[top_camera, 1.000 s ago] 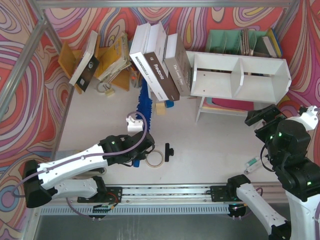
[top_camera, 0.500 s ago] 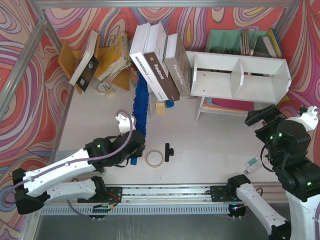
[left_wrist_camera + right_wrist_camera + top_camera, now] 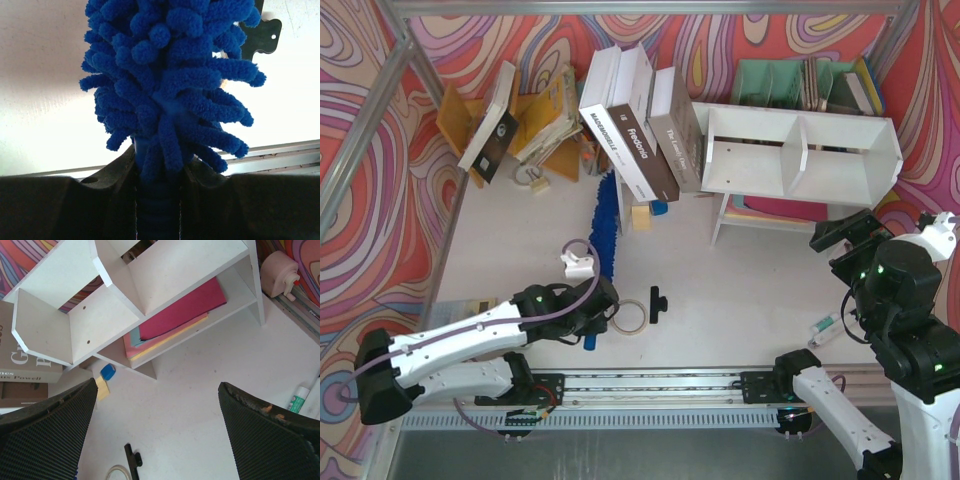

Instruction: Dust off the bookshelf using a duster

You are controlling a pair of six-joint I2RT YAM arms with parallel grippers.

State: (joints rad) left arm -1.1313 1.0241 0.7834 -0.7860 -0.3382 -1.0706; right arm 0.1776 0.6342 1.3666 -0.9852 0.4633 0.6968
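- The white bench (image 3: 750,300) spreads out before you, ringed by swirl-patterned walls.
- The bookshelf (image 3: 800,150) stands at the far right of the bench, its two box compartments open toward you. In your right wrist view, red and yellow papers (image 3: 180,307) lie on the low ledge under the compartments.
- A stack of large books (image 3: 635,130) leans against the bookshelf's left end.
- The duster (image 3: 605,215) runs from your left claw up toward the foot of those leaning books, left of the bookshelf and not touching it. You cannot tell whether its blue fluff rests on the bench.
- Your left claw (image 3: 588,310) is clamped tight on the duster's slim handle. The left wrist view shows the fingers (image 3: 115,175) pressed against the handle just below the fluffy head.
- Your right claw (image 3: 845,240) hangs in front of the bookshelf's right end, jaws spread wide and holding nothing.
- A tape roll (image 3: 629,316) lies on the bench just right of your left claw.
- A small black clip (image 3: 658,303) sits just beside the tape roll.
- A glue stick (image 3: 823,327) lies near your right arm.
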